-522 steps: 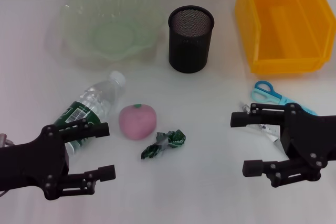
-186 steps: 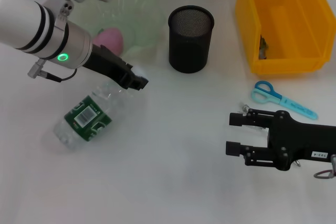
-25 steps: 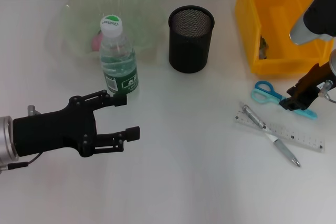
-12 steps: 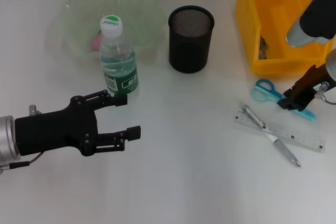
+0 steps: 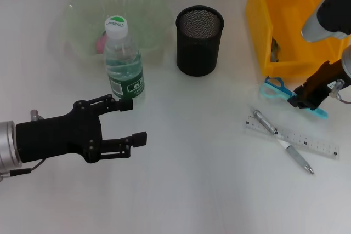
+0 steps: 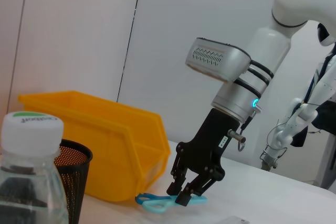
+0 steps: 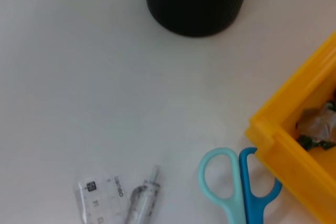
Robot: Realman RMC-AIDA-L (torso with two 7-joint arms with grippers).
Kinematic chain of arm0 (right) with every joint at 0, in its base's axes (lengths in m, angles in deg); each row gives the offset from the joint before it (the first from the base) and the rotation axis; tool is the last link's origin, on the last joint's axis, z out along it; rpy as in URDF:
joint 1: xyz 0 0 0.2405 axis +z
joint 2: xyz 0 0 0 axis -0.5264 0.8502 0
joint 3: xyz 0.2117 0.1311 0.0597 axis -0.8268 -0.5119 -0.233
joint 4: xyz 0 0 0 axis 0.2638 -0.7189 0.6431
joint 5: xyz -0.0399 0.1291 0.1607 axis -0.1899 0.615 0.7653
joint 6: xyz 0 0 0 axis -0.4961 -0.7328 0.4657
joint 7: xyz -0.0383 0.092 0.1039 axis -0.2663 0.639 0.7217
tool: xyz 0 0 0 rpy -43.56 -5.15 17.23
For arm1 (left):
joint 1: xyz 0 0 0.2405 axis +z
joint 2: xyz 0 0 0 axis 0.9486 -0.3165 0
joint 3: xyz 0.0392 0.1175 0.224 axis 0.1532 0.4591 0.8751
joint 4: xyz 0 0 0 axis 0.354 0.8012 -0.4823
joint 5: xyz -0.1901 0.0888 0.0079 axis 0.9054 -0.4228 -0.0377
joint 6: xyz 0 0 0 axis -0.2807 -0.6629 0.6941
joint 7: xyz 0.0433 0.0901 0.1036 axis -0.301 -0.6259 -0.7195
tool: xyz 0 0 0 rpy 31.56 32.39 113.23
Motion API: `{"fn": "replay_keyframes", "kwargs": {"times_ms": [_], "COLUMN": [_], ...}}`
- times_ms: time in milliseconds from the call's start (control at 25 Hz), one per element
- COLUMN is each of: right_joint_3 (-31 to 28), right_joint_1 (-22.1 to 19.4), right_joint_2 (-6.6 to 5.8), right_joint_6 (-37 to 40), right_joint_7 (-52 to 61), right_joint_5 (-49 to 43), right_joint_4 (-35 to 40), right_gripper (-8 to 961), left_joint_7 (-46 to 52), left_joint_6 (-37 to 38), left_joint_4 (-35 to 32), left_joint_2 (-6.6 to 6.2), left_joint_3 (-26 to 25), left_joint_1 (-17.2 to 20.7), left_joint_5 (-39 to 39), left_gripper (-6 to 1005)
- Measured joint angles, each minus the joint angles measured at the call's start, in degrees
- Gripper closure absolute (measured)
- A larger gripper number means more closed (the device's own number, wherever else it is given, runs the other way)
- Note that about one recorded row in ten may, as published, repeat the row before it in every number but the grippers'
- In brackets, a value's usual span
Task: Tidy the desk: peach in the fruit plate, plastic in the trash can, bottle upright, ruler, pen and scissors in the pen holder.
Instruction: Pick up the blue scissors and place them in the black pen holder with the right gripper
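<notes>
white desk (image 5: 208,190) under a pale wall is all i have to work on. the scissors (image 5: 285,92) are the job in hand: they sit low at the front of the yellow trash can (image 5: 290,20), handle loops towards the bin's corner, and my right gripper (image 5: 303,97) is closed on the blade end. from the left wrist view the scissors (image 6: 169,202) look raised just off the surface, level, pinched between the right gripper (image 6: 182,195) fingers. in the right wrist view the loops (image 7: 236,182) lie just beside the bin wall (image 7: 294,145), with crumpled plastic (image 7: 317,124) already inside it.

so i judge the scissors step is under way, grasp made, carry not yet done. the next move calls for lifting clear of the bin's lip, swinging across to the black mesh pen holder (image 5: 199,39), tipping the blades down and letting go over its mouth.

just beside, the ruler (image 5: 301,140) and pen (image 5: 282,143) lie crossed on the desk, not yet dealt with. farther off, the bottle (image 5: 123,61) stands upright in front of the fruit plate (image 5: 142,4), the pink peach (image 5: 100,42) partly hidden behind it. my left gripper (image 5: 127,121) hovers idle near the bottle, fingers spread wide, holding nothing.
</notes>
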Motion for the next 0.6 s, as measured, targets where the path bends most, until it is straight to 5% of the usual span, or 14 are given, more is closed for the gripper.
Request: {"fn": "replay_keyframes", "kwargs": {"times_ms": [280, 480, 600], "right_joint_3": [-3.03, -14.68, -21.01], "right_joint_1": [-2.92, -3.72, -4.15], "right_joint_2": [-0.33, -0.37, -0.28], "right_joint_6": [6.34, 12.27, 7.46], "right_joint_7": [-2.71, -6.46, -12.49], "right_joint_5": [9.17, 23.41, 40.24], "right_joint_4": [7.47, 10.6, 3.37], "right_gripper": [746, 747, 748], "left_joint_7": [0.0, 0.25, 0.29], "left_joint_6": [0.38, 0.47, 0.39], "left_joint_4": [-0.06, -0.16, -0.18], "left_joint_2": [0.0, 0.0, 0.0], "left_joint_3": [0.0, 0.0, 0.0], "left_joint_1": [0.13, 0.1, 0.0], "left_joint_5": [0.0, 0.0, 0.0], "left_gripper": [140, 140, 140]}}
